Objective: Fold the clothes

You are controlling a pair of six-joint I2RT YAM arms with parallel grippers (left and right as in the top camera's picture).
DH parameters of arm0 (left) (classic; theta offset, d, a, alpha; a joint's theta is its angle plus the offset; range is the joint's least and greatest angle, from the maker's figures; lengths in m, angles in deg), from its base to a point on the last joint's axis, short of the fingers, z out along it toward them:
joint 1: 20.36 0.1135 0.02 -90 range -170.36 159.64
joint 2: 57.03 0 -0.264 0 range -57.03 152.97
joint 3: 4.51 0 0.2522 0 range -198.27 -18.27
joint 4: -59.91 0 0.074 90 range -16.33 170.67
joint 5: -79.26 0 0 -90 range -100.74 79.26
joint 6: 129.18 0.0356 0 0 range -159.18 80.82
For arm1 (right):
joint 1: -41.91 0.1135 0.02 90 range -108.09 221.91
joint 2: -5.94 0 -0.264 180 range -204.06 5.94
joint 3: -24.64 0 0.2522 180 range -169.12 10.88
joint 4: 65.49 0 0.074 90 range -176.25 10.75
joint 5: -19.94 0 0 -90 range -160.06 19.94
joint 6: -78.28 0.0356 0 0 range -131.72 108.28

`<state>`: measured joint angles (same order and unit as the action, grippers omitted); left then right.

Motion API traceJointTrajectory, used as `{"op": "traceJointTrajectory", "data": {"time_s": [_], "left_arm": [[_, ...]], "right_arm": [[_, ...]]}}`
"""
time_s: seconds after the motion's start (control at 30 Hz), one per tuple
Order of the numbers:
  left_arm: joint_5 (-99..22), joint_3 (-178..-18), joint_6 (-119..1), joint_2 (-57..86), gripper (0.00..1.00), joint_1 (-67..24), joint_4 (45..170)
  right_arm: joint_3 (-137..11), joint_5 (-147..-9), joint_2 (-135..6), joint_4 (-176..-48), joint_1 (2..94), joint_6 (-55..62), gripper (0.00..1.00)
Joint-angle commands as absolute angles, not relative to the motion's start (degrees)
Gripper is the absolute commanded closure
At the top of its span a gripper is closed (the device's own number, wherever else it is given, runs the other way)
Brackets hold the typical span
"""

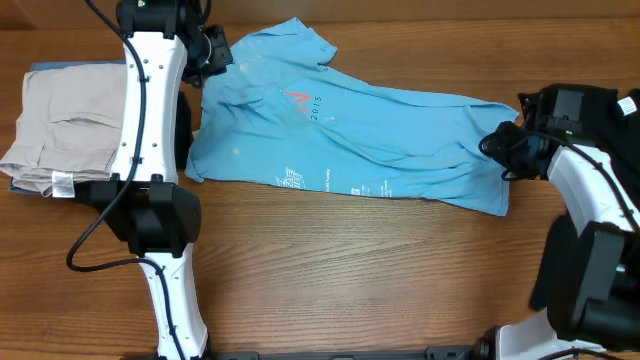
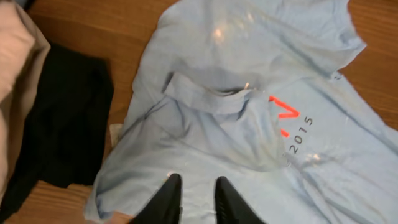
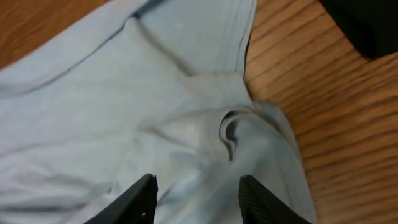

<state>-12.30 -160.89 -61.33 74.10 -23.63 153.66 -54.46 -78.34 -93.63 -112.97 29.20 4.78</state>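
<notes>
The light blue T-shirt [image 1: 350, 130] lies crumpled and spread across the table from the back left to the right, with a red mark and "2015" showing. My left gripper [image 1: 215, 55] hovers over its back-left end. In the left wrist view its fingers [image 2: 198, 186] are slightly apart over the wrinkled fabric [image 2: 249, 124], holding nothing. My right gripper [image 1: 497, 145] is at the shirt's right end. In the right wrist view its fingers [image 3: 198, 183] are about half open above a bunched fold of the shirt [image 3: 124, 112].
Folded beige trousers [image 1: 60, 120] lie at the left edge, behind the left arm; they also show in the left wrist view [image 2: 15, 56] beside a black shape [image 2: 62, 124]. Wooden table [image 1: 380, 270] runs along the front. A black object [image 3: 367, 25] sits near the right gripper.
</notes>
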Motion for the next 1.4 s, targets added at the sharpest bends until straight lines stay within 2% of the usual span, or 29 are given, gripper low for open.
{"op": "traceJointTrajectory", "data": {"time_s": [0.0, 0.13, 0.27, 0.37, 0.43, 0.5, 0.57, 0.63, 0.73, 0.8, 0.83, 1.07, 1.2, 1.23, 1.27, 1.37], "left_arm": [[-11.8, -160.1, -61.9, 74.0, 0.70, -23.4, 155.1], [-11.3, -160.1, -61.9, 74.0, 0.58, -23.4, 156.5], [-11.4, -160.1, -61.9, 74.0, 0.58, -23.4, 156.6], [-11.4, -160.1, -61.9, 74.0, 0.57, -23.4, 156.6], [-11.4, -160.1, -61.9, 74.0, 0.57, -23.4, 156.6], [-11.4, -160.1, -61.9, 74.0, 0.57, -23.4, 156.6], [-11.4, -160.1, -61.9, 74.0, 0.57, -23.4, 156.6], [-11.4, -160.1, -61.9, 74.0, 0.57, -23.4, 156.6], [-11.4, -160.1, -61.9, 74.0, 0.57, -23.4, 156.6], [-11.4, -160.1, -61.9, 74.0, 0.56, -23.4, 156.6], [-11.4, -160.1, -61.9, 74.0, 0.56, -23.4, 156.6], [-11.3, -160.1, -61.9, 74.0, 0.51, -23.4, 156.0], [-10.1, -160.1, -61.9, 74.0, 0.51, -23.4, 156.0], [-10.1, -160.1, -61.9, 74.0, 0.51, -23.4, 156.0], [-9.9, -160.1, -61.9, 74.0, 0.51, -23.4, 156.1], [-6.6, -160.2, -61.5, 73.6, 0.60, -23.0, 156.6]], "right_arm": [[-53.7, -75.9, -96.3, -110.1, 29.5, 5.0, 0.59], [-53.2, -75.6, -99.5, -106.5, 29.5, 5.0, 0.59], [-53.1, -75.6, -99.6, -106.3, 29.5, 5.0, 0.59], [-53.1, -75.6, -99.6, -105.6, 29.5, 5.0, 0.70], [-53.1, -75.6, -99.6, -105.4, 29.5, 5.0, 0.73], [-52.6, -75.6, -99.7, -104.4, 29.5, 5.0, 0.71], [-50.9, -75.6, -99.7, -101.5, 29.5, 5.0, 0.62], [-48.7, -75.6, -99.7, -97.8, 29.5, 5.0, 0.61], [-48.3, -75.7, -99.7, -96.7, 29.5, 5.0, 0.73], [-48.8, -75.9, -99.6, -96.2, 29.5, 5.0, 0.92], [-49.6, -76.1, -99.5, -96.1, 29.5, 6.0, 0.96], [-51.9, -73.7, -99.5, -92.2, 27.6, 20.0, 0.96], [-51.8, -68.5, -99.6, -90.5, 27.4, 22.7, 0.96], [-51.8, -67.5, -99.6, -90.3, 27.4, 22.7, 0.91], [-51.8, -67.1, -99.6, -89.9, 27.4, 22.7, 0.68], [-51.9, -68.0, -99.4, -85.5, 27.3, 19.0, 0.40]]}}
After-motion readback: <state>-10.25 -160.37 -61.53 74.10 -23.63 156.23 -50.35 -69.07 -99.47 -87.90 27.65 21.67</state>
